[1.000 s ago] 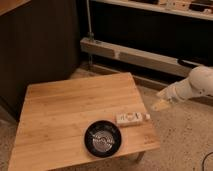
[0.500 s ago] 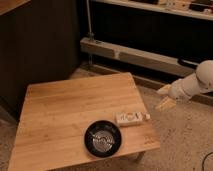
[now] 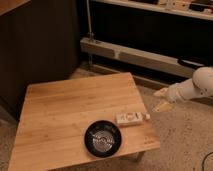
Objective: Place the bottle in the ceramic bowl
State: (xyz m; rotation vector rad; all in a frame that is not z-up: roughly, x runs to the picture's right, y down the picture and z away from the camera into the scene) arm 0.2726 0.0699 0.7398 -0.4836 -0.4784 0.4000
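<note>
Camera view: one low wooden table (image 3: 70, 110) stood on a speckled stone-look floor (image 3: 185, 142). The top was pale plank wood with visible grain. Only two items were on it.

The bowl (image 3: 103, 138) sat upright near the table's front edge, toward the front right corner. It was black and glossy, with pale rings inside and nothing in it. Positions below are relative to the bowl.

The bottle (image 3: 131, 118) lay on its side on the tabletop, just behind and to the right, close to the rim. I couldn't tell whether it touched the rim. Its long axis ran roughly left-right, with the narrow end pointing away, toward the table's right edge. It was outside the bowl.

The gripper (image 3: 161, 99) was further right and further back, beyond the bottle, over the floor past the table's right edge. Its two pale fingers (image 3: 161, 106) were spread with nothing between them, and it was clear of the bottle. The white arm (image 3: 192, 89) came in from the right side of the view.

Room:
- Behind and to the left, a dark panel wall (image 3: 40, 45) ran down to the floor.
- Behind the bowl, a long pale rail (image 3: 135, 55) ran low across the back, with a thin metal post (image 3: 89, 20) rising from it.
- Above the rail was a dark recess, topped far back right by a light shelf (image 3: 165, 7). The items on it were too blurred to identify.
- At the far back left, a corner of another pale wood surface (image 3: 10, 5) showed.
</note>
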